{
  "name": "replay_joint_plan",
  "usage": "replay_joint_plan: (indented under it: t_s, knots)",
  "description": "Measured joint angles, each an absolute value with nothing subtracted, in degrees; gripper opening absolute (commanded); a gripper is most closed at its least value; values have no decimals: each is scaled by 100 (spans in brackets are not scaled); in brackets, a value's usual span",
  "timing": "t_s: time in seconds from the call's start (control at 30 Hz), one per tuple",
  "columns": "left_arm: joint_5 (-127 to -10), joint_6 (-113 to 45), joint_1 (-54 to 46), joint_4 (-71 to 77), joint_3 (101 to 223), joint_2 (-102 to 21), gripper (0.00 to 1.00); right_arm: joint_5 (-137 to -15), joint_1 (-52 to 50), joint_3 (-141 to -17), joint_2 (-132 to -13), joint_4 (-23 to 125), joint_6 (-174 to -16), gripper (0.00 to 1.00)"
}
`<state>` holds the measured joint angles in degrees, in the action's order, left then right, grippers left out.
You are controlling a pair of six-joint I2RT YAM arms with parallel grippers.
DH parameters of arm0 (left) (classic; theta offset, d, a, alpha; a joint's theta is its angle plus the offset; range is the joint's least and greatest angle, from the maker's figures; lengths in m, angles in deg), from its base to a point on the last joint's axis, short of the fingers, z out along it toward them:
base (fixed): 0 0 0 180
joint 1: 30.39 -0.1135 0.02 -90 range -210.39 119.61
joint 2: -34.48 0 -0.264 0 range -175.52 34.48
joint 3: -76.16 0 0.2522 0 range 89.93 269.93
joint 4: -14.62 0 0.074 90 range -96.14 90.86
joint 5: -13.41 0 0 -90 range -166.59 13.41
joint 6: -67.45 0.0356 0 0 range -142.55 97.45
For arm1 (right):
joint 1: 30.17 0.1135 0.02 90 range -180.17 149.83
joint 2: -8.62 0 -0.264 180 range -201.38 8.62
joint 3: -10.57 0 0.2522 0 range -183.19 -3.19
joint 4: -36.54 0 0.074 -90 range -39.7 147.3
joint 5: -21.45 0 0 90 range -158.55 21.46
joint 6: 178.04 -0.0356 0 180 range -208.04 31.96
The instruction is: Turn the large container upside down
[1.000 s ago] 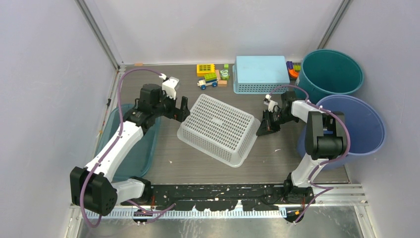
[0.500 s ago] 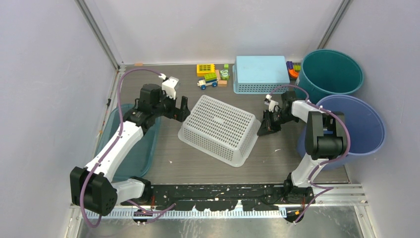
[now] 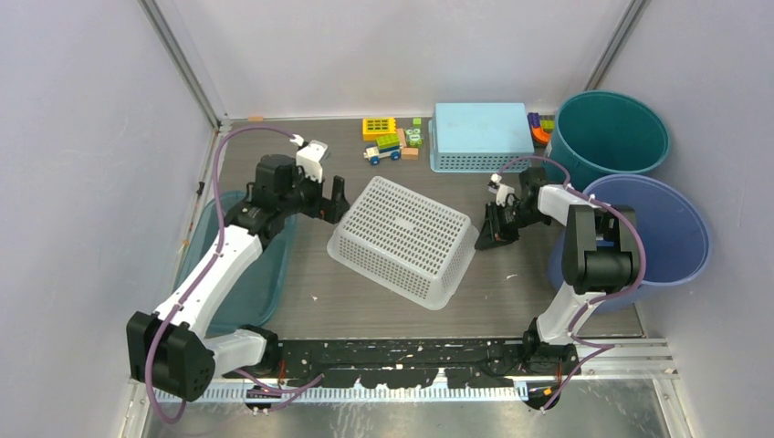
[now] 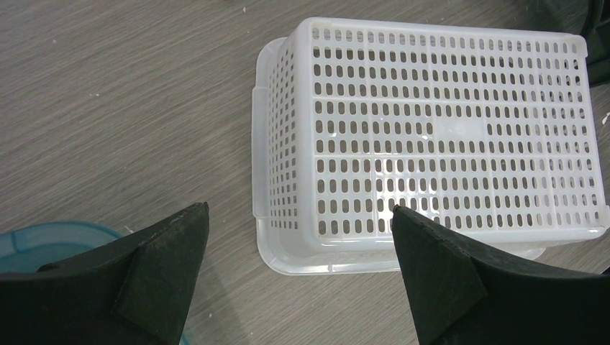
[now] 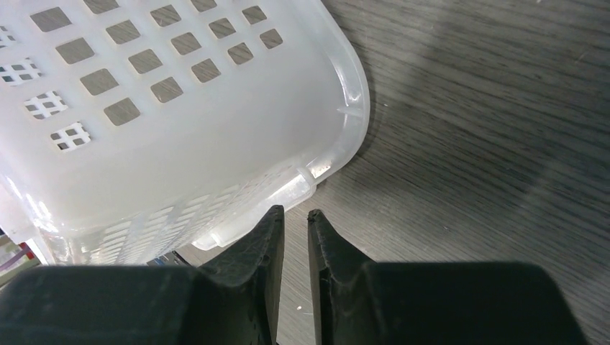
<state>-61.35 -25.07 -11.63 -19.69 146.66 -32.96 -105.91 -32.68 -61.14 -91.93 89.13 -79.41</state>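
Note:
The large container is a white perforated basket (image 3: 402, 239) lying mouth down on the table, its slotted base facing up (image 4: 446, 144). My left gripper (image 3: 330, 203) hovers just off the basket's left end, wide open and empty (image 4: 299, 208). My right gripper (image 3: 488, 235) sits low at the basket's right end. In the right wrist view its fingers (image 5: 294, 210) stand a narrow slit apart beside the rim corner (image 5: 338, 115), with only table between them.
At the back stand a light blue overturned basket (image 3: 481, 135) and toy blocks with a small truck (image 3: 391, 139). A teal bucket (image 3: 610, 132) and a blue bucket (image 3: 666, 228) stand on the right. A teal tub (image 3: 265, 274) lies under the left arm.
The right gripper's fingers have parted a little and let go of the basket's rim. The basket has settled slightly. The left gripper has barely moved, still open.

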Motion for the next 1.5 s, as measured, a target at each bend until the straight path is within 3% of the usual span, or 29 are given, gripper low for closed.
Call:
replay_joint_plan:
  t_s: [0.43, 0.8, 1.03, 1.5]
  knots:
    - [-6613, -2346, -1163, -1956, 14666, -3121, 100, -10429, -3305, -6114, -9023, 8852, -7939, 36]
    - [-6712, -2160, -1163, -1976, 14670, -3005, 100, -10270, -3331, -6038, -8242, 8662, -7935, 54]
    - [-6624, -1906, -1163, -2096, 14816, -3088, 100, -10320, -3331, -5856, -7366, 8489, -7895, 71]
    - [-6537, -1362, -813, -2295, 15372, -4002, 100, -11629, -3331, -5387, -6181, 8238, -7275, 84]
